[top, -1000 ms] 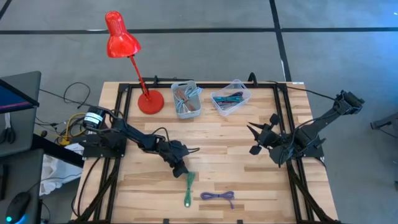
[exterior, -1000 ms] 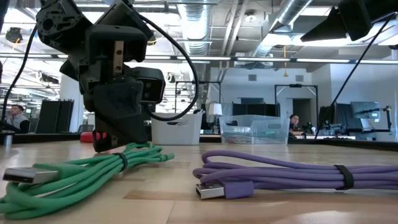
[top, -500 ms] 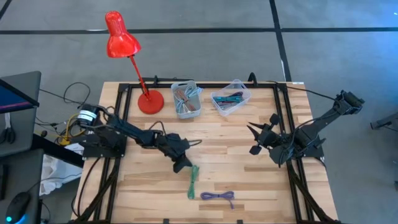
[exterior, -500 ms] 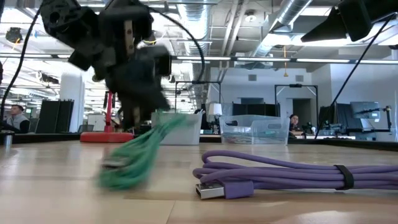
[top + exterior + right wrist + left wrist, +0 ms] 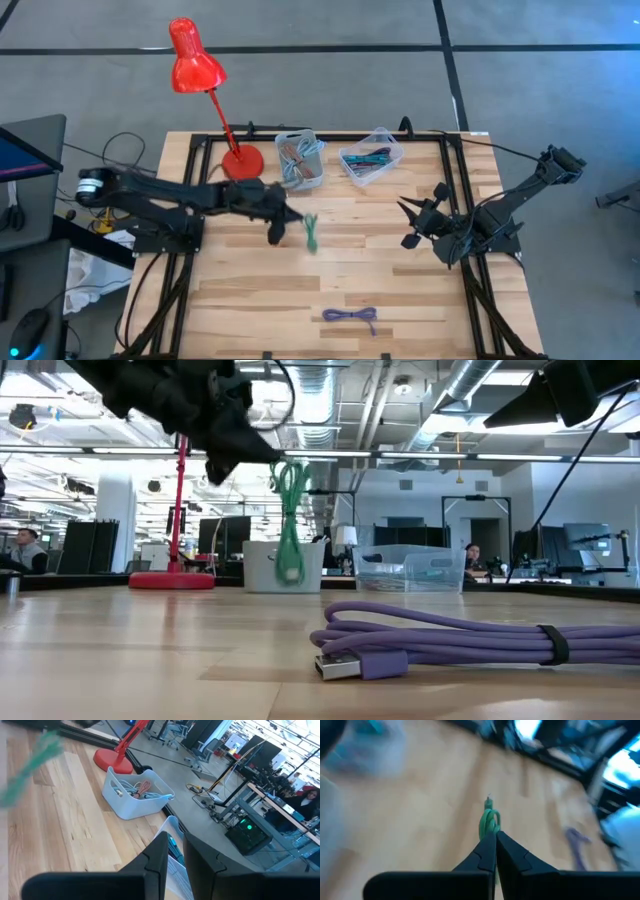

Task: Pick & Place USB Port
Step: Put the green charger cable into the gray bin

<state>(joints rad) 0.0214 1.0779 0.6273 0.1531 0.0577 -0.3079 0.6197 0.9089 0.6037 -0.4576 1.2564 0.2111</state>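
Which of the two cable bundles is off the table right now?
The green cable, hanging from the shut left gripper near the white bin. The purple cable lies on the table by the front edge.

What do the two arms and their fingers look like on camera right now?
Both arms are dark, jointed links. The left arm has a white-and-black cylindrical part at its base end and black cables looping beside it. The left gripper has slim, tapered black fingers. The right arm is all black, and the right gripper has pointed fingers.
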